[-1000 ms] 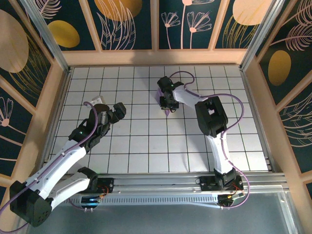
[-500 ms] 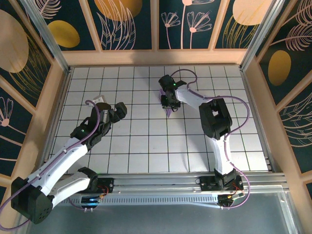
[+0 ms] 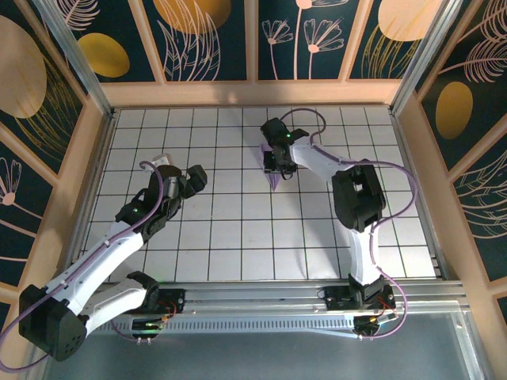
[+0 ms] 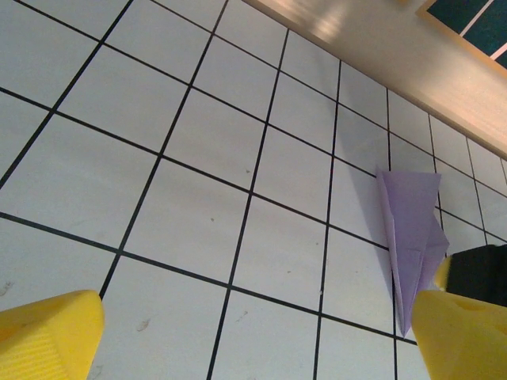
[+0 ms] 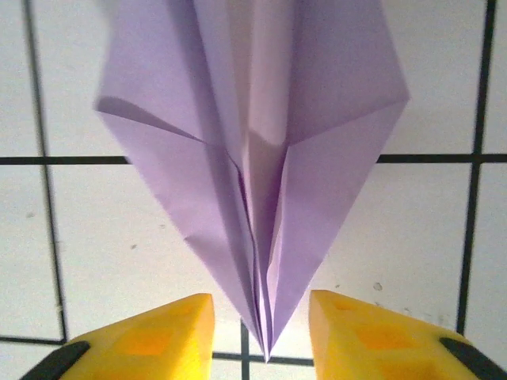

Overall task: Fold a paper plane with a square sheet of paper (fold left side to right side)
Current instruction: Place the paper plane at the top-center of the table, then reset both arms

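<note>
Lavender paper: the paper plane [image 3: 274, 177] lies on the white tiled bench [image 3: 238, 237], toward the far side. It is already a slim dart with a centre crease, and its nose points back at the arm bases.
Step in hand: judging by that shape, your folding looks all but done. You seem to be at the last pressing of the crease, or at letting the dart go.
Right claw [image 3: 277, 165]: it sits right over the plane. In its wrist view the yellow fingers [image 5: 150, 332] stand a little apart with the plane's nose in the gap, and neither pad seems to pinch the paper. Count it as released, grasping nothing.
Left claw [image 3: 196, 176]: it is well apart to the left, above bare tiles. Its jaws are spread wide and empty, with the plane off to its right.
Next move: if the crease needs sharpening, close gently on the nose. If not, lift straight up so that you do not drag the dart.
</note>
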Action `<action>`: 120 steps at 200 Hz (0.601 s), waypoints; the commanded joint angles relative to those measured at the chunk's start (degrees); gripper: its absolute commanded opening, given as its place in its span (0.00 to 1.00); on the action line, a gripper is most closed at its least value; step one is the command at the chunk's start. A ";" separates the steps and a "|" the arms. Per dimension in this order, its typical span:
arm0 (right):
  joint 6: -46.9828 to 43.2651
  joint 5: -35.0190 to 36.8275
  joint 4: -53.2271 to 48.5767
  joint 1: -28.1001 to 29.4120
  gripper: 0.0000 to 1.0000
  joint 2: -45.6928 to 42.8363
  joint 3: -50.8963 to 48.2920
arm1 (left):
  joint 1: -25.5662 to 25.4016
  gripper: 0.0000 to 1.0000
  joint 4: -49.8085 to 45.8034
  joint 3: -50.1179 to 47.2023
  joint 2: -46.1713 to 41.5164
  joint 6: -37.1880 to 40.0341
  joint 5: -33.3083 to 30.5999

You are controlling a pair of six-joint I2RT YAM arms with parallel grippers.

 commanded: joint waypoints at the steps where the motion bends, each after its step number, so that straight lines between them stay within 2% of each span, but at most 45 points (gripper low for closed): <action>1: -0.62 2.10 0.51 0.25 0.41 -8.06 -2.68 | 0.57 0.99 0.89 1.53 0.99 1.26 -1.66; 60: -2.33 2.46 11.36 -0.95 0.60 -23.77 -16.83 | 4.99 0.99 4.76 0.19 2.44 2.17 -0.76; 91: -4.10 0.29 18.25 -8.00 0.65 -31.40 -26.17 | 9.58 0.99 7.90 -2.18 2.86 2.31 2.58; 120: -7.85 0.75 24.77 -13.58 0.74 -38.13 -34.57 | 11.99 0.99 8.85 -3.22 3.40 3.33 2.39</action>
